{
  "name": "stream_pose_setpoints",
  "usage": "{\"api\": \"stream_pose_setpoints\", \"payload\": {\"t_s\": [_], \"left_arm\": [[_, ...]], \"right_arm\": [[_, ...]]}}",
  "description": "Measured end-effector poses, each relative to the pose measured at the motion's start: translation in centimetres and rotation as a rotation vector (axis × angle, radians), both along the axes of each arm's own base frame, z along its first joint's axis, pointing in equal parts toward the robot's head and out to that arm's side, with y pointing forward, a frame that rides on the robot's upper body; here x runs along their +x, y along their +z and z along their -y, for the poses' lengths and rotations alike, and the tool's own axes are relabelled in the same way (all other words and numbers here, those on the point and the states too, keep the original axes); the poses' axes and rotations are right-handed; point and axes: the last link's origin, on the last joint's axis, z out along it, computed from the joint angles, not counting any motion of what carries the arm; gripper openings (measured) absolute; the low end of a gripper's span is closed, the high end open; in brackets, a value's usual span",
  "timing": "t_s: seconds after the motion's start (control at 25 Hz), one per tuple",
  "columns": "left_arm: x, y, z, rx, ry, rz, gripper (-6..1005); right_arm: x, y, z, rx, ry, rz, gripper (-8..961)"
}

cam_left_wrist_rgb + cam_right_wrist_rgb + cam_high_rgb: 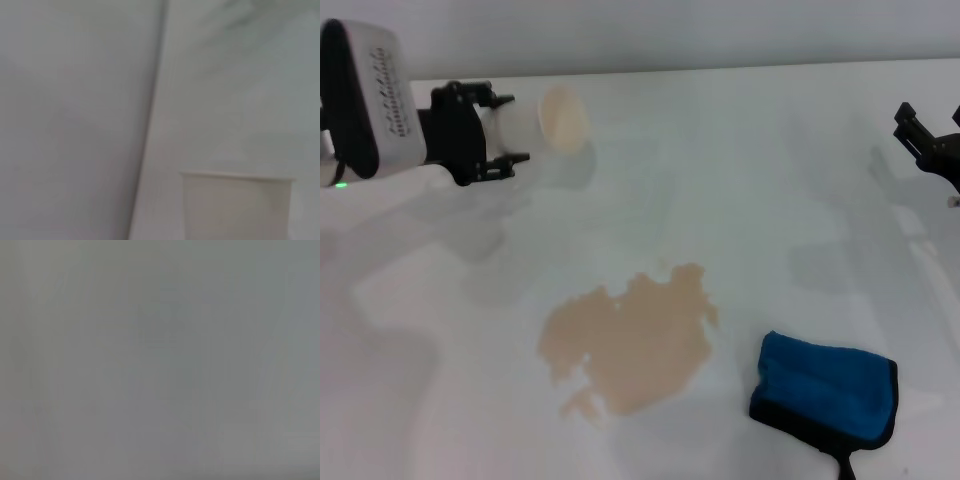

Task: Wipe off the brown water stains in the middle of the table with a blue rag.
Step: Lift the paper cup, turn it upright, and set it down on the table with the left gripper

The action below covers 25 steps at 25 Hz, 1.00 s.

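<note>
The brown water stains (635, 340) form one tan, ragged blotch on the white table (740, 150), near its middle front. To the right of the blotch and apart from it lies the blue rag (825, 385), folded, with black trim. My left gripper (510, 128) is at the far left, held above the table and shut around a cream paper cup (548, 120) that lies tipped on its side, mouth toward the right. The same cup (235, 205) shows in the left wrist view. High at the right edge, far from the rag, my right gripper (928, 135) is open and holds nothing.
The table's far edge runs along the top of the head view. The right wrist view shows only a blank grey surface. Bare white tabletop lies between the stain and both arms.
</note>
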Motion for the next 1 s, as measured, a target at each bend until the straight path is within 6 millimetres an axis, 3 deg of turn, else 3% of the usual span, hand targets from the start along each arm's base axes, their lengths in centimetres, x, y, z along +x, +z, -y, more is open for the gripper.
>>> {"api": "stream_pose_setpoints", "payload": {"t_s": [0.44,0.76,1.0], "left_arm": [[-3.0,-3.7,5.9,0.204,0.21,0.511,664],[-5.1,-4.7,9.4,0.327,0.434,0.749,663],[-6.2,-5.0,10.5,0.374,0.537,0.814,665]], "right_arm": [[-0.6,-0.1,-0.6,-0.001,0.017,-0.002,840],[-0.6,-0.1,-0.7,-0.001,0.019,-0.002,839],[-0.5,-0.1,-0.3,0.004,0.02,-0.006,838]]}}
